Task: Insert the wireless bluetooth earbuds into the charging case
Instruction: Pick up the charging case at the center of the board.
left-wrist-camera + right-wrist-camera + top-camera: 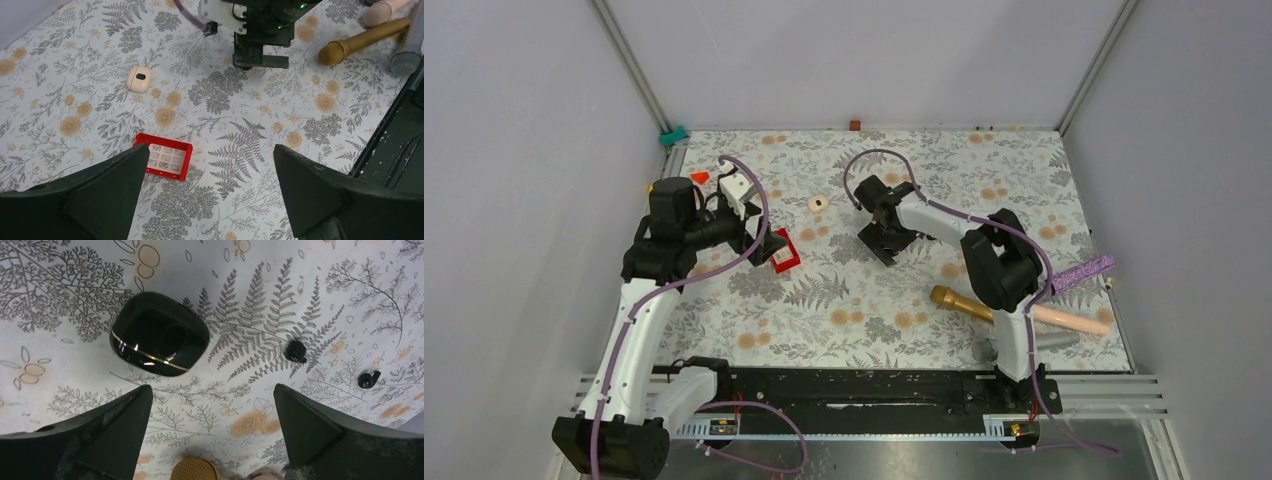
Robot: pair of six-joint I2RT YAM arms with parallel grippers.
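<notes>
The right fingers (320, 435) stand wide and empty over the middle of the table (844, 300), much nearer the work than the left fingers (100, 195), equally wide by the red box (163, 160) well to the left. In the right wrist view the closed case (159, 334) lies ahead of the left finger, long axis along its gold trim. The two black earbuds (296, 351) lie loose to its right, ahead of the right finger, too small to show which way they point.

Glossy black plastic charging case (159, 335), smooth black earbuds (297, 351), matt printed table cover (250, 300)
</notes>
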